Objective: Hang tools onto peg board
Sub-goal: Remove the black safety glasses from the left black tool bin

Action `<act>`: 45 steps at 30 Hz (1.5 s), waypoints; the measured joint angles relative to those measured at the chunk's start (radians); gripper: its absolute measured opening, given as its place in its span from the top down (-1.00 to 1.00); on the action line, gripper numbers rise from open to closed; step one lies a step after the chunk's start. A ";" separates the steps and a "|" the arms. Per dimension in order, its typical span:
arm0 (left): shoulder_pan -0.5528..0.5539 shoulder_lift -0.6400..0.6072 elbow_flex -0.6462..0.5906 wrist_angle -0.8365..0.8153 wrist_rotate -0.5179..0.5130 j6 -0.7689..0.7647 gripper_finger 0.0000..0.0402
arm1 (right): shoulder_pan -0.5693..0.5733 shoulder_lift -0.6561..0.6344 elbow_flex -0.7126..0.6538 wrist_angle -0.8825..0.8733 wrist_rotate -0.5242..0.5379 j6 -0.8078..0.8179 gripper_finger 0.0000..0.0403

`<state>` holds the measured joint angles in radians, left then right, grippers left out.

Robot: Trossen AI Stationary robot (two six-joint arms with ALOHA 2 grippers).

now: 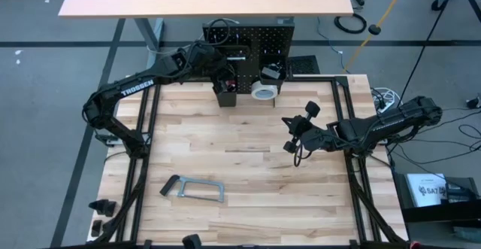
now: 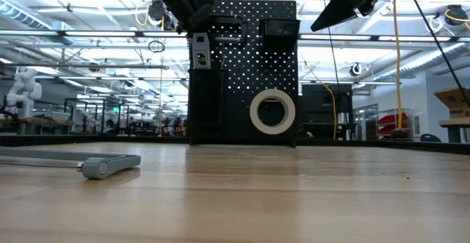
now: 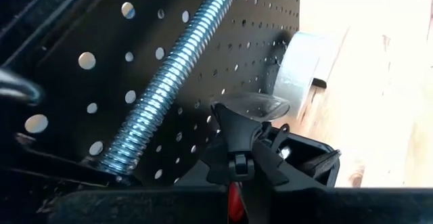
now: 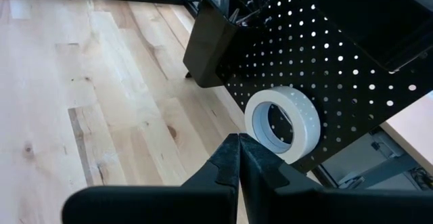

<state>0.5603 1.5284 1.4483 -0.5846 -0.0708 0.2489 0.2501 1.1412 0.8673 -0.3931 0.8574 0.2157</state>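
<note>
The black peg board (image 1: pixel 255 38) stands at the table's far edge. A white tape roll (image 2: pixel 272 111) hangs on it low down, and a dark C-clamp (image 2: pixel 224 28) hangs on it high up, its threaded screw (image 3: pixel 169 82) lying along the panel. My left gripper (image 1: pixel 228 80) is at the board above the left bin (image 2: pixel 205 103), shut on a tool with a red part (image 3: pixel 233 197). A grey hacksaw (image 1: pixel 192 189) lies flat on the near left of the table. My right gripper (image 4: pixel 238 139) is shut and empty, held above the table right of centre (image 1: pixel 289 136). My left gripper is closed on a thin tool. Its red part (image 3: pixel 233 198) shows between the fingers and a clear end (image 3: pixel 252 105) shows past the fingertips, so the tool lies along the fingers. The gripper hides the rest of the hold. The tool is clear of the table, close to the panel.
A second black bin (image 2: pixel 279 28) sits high on the board's right side. A silver piece (image 2: pixel 200 52) shows just above the left bin. Black frame rails run along the table's left and right sides (image 1: pixel 353 129). The middle of the wooden tabletop (image 1: pixel 240 151) is bare.
</note>
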 joint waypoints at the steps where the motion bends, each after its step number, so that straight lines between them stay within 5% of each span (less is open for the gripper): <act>1: 0.000 0.000 0.000 0.000 0.000 0.001 0.93 | 0.000 0.000 0.000 0.000 0.000 0.000 1.00; 21: -0.046 -0.140 0.000 -0.022 -0.013 0.053 0.95 | 0.000 0.000 0.000 -0.002 0.001 -0.001 1.00; 45: -0.247 -0.322 0.000 0.094 0.127 -0.034 0.95 | 0.000 0.000 0.000 0.000 0.001 0.000 1.00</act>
<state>0.3132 1.2068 1.4483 -0.4907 0.0561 0.2146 0.2504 1.1412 0.8673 -0.3927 0.8582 0.2157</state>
